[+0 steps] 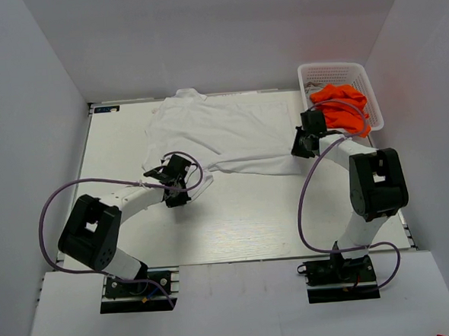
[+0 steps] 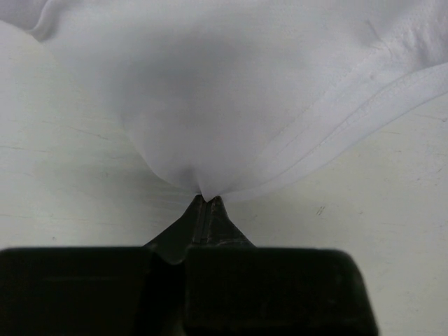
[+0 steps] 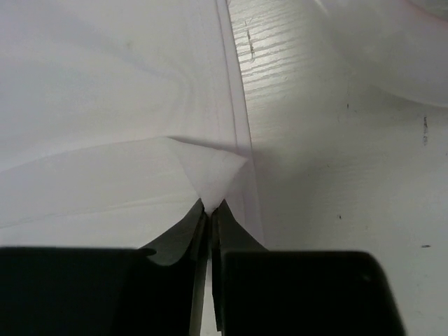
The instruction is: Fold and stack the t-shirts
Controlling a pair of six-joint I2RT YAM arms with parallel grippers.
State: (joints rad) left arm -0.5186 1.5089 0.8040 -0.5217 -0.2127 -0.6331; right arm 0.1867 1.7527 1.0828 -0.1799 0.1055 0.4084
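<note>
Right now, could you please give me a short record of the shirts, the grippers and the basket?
white shirt: spread on the table, not yet folded
left gripper: shut on white shirt at its near hem
right gripper: shut on white shirt at its right edge
orange shirt: bunched in the basket, far right
stack: none yet

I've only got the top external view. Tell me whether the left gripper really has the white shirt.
Observer: Yes. The left wrist view shows the left gripper shut on a pinch of the white t-shirt, right beside its stitched hem.
Operator: Now report the right one.
Observer: The right gripper is shut on a small triangular corner at that t-shirt's hemmed edge.
</note>
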